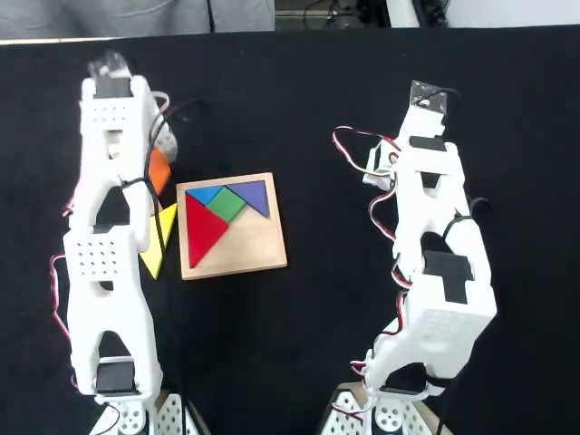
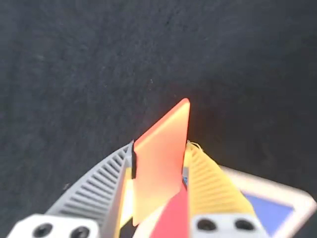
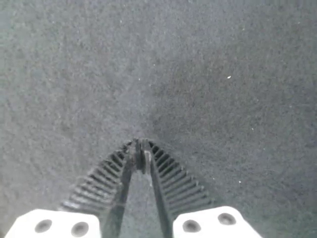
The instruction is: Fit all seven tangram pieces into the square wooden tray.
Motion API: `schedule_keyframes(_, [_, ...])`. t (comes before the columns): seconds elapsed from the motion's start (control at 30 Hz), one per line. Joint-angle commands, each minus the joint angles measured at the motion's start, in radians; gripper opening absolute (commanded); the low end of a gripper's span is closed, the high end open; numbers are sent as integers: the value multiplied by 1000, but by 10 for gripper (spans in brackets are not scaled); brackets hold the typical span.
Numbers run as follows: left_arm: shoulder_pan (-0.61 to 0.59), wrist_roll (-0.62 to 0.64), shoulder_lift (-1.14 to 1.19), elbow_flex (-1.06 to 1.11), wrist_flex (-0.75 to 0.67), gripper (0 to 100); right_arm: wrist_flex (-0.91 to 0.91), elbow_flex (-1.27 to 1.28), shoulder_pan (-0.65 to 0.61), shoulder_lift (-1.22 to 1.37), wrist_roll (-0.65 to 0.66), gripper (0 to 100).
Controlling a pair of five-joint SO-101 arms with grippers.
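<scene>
The square wooden tray (image 1: 263,249) lies in the middle of the black table, holding a red triangle (image 1: 203,228), a blue piece (image 1: 204,194), a green square (image 1: 227,205) and a purple piece (image 1: 255,195). My left gripper (image 2: 159,157) is shut on an orange piece (image 2: 161,163), held on edge above the cloth just left of the tray; the same orange piece (image 1: 159,171) shows beside the left arm. A yellow triangle (image 1: 159,237) lies on the table against the tray's left side, partly under that arm. My right gripper (image 3: 140,148) is shut and holds nothing, over bare cloth right of the tray.
The tray's lower right part (image 1: 258,245) is bare wood. Black cloth covers the whole table (image 1: 317,109). The tray's corner (image 2: 277,198) with the purple piece appears in the left wrist view. Both arm bases (image 1: 136,412) stand at the near edge.
</scene>
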Motion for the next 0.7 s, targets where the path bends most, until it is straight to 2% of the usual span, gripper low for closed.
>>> schedule_keyframes(0.0, [105, -77, -130, -262, 69, 39, 0, -73, 49, -68, 5, 11])
schedule_keyframes(0.23, [476, -75, -247, -77, 61, 41, 60, -56, 288, -245, -60, 11])
schedule_keyframes(0.33, [607, 9, -233, -74, 17, 41, 31, -10, 384, -305, -55, 11])
schedule_keyframes(0.5, [693, 140, -126, -65, -193, 41, -28, 38, 511, -323, -54, 11])
schedule_keyframes(0.67, [733, 157, -25, -94, -230, 41, -21, 35, 559, -323, -26, 11])
